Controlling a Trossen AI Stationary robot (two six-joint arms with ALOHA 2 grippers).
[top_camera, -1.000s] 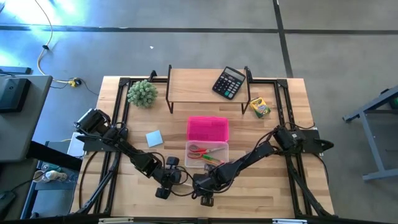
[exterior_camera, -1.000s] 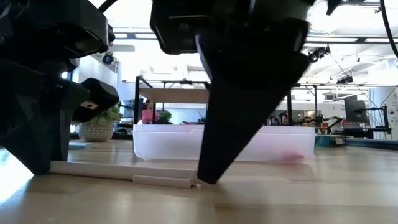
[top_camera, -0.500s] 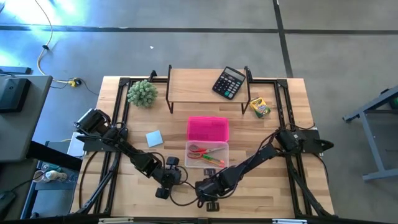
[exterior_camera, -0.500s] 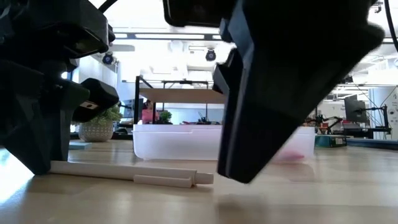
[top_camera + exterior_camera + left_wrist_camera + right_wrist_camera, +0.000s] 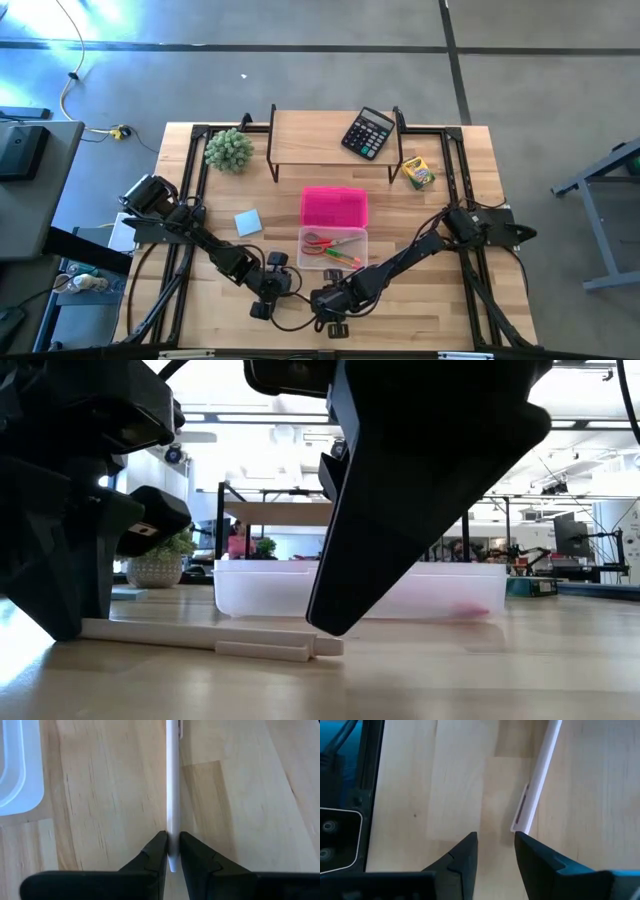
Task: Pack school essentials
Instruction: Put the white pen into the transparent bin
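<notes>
A white pen (image 5: 210,639) lies on the wooden table near its front edge. My left gripper (image 5: 172,851) is shut on one end of it. The pen's other end, which has a clip (image 5: 524,815), lies just ahead of my right gripper (image 5: 495,845). That gripper hangs a little above the table, open by a narrow gap with nothing between its fingers. Behind the pen stands a clear box (image 5: 333,248) holding red-handled scissors (image 5: 325,241) and other small pieces. A light-blue notepad (image 5: 248,222) and a crayon box (image 5: 417,172) lie on the table. My left gripper pinches the pen's plain end (image 5: 172,837) between its two fingers (image 5: 156,851). They slant down from the table's left side and lie along the pen. The pen rests flat on the table and reaches away from the fingers toward the right gripper.
A pink lid (image 5: 334,207) lies behind the clear box. A black calculator (image 5: 367,132) sits on a wooden shelf (image 5: 310,135) at the back, with a fuzzy green plant ball (image 5: 229,149) to its left. A black frame runs along both sides of the table.
My right gripper has lifted its fingertips off the table at the pen's clip end and rolled about its own axis. It shifted slightly toward the table's right edge, then came back. The pen and my left gripper have stayed where they were.
</notes>
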